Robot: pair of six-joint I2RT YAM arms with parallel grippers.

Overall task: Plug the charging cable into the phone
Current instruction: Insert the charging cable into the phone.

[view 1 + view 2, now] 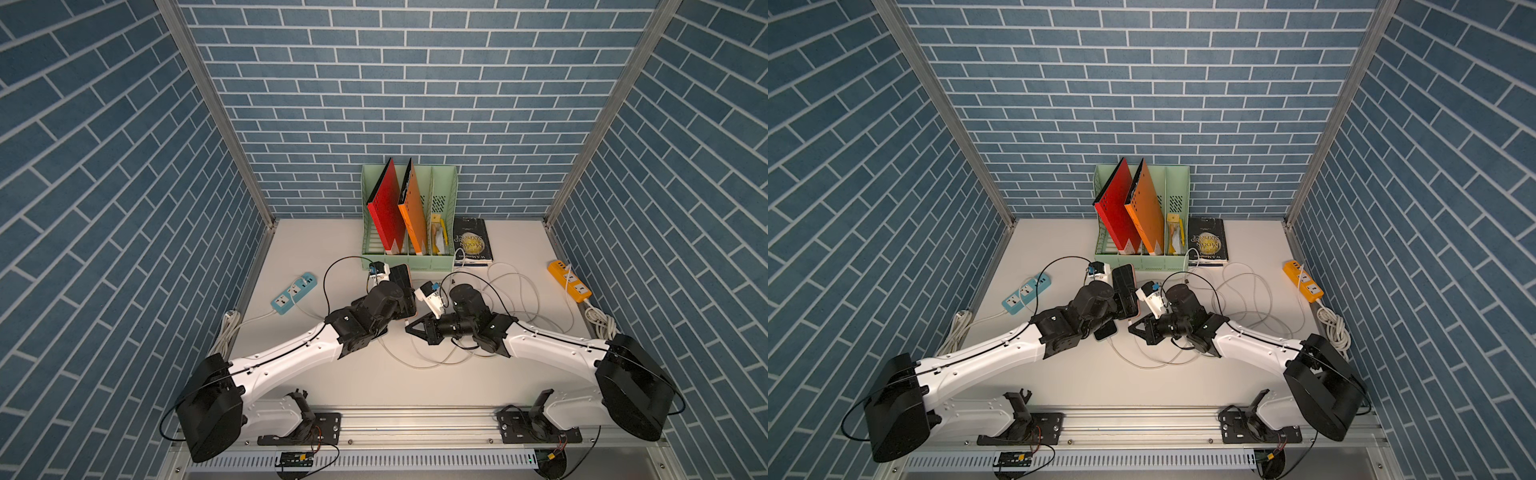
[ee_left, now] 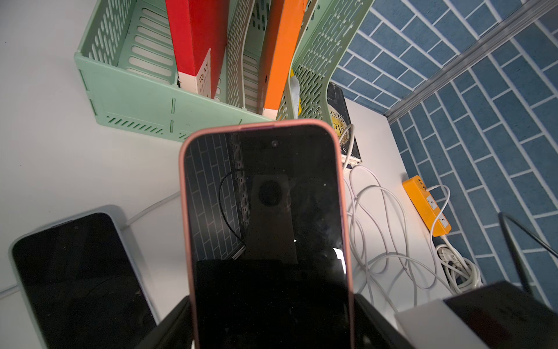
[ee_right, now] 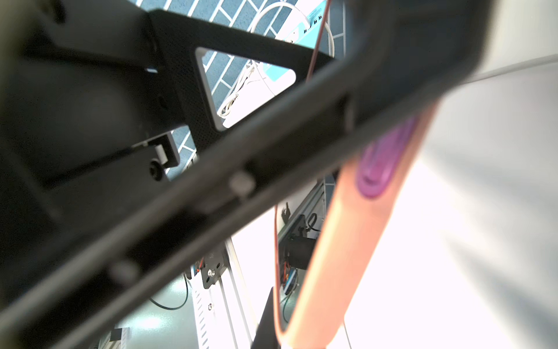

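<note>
Near the middle of the white table (image 1: pixel 332 374), the right gripper (image 1: pixel 411 328) is pinched fully closed just beside the near short end of the pink-cased black smartphone (image 2: pixel 265 211). Whether it grips the cable's end is hidden. The left gripper (image 2: pixel 271 315) clamps that phone's sides, its long axis running toward the back edge. The white charging cable (image 2: pixel 379 188) loops toward the right edge.

The left hand (image 1: pixel 404 306) is holding the phone (image 1: pixel 400 275) tilted above the table (image 1: pixel 332 374), near the green file rack (image 1: pixel 436 262). The right hand (image 1: pixel 409 328) is pinching the charging cable (image 1: pixel 415 367) by its plug at the phone's lower end.
</note>
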